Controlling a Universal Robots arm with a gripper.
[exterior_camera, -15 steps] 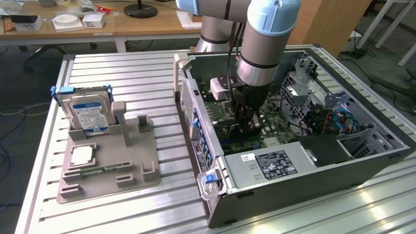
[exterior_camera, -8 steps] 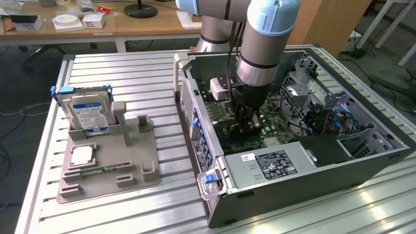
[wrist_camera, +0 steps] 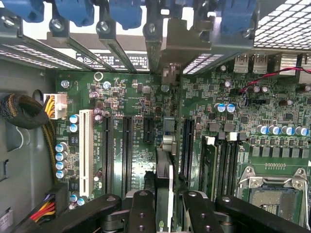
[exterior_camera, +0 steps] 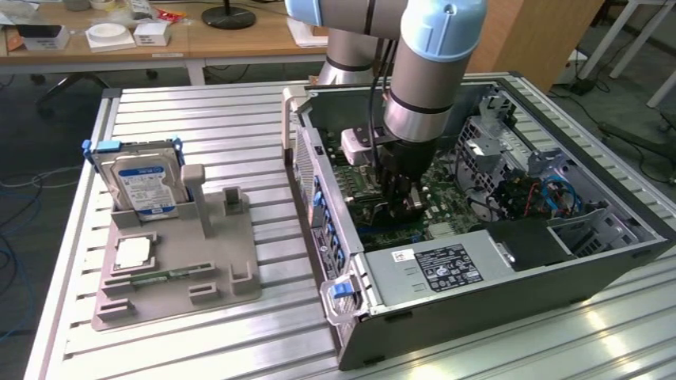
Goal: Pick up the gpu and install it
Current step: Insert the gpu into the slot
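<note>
**Wrist view: card held edge-on over the motherboard slots**

In the wrist view the gpu (wrist_camera: 164, 182) appears as a thin strip seen edge-on, standing upright between the gripper (wrist_camera: 164, 213) fingers (wrist_camera: 142, 211), which are drawn in narrow and clamp it from both sides. It sits low over the green motherboard (wrist_camera: 204, 111), in line with the long dark expansion slots; whether its edge has entered a slot cannot be told. One white slot (wrist_camera: 85, 150) lies to one side, and an empty processor socket (wrist_camera: 270, 191) shows at the frame's corner. Blue retaining clips (wrist_camera: 77, 9) line the case's rear bracket openings.

The exterior view shows the arm (exterior_camera: 428, 71) reaching straight down into the open computer case (exterior_camera: 591, 269), which lies on its side on the slatted aluminium table (exterior_camera: 211, 111). The gripper is deep inside, the card hidden by it. The case also holds a power supply (exterior_camera: 438, 265) with a label, near the front.

To the exterior view's left, a grey parts holder (exterior_camera: 227, 269) carries one hard drive (exterior_camera: 142, 182) standing upright, one green memory stick (exterior_camera: 158, 277) lying flat, and one flat square chip (exterior_camera: 134, 252). Two upright posts of the holder stand bare.
</note>
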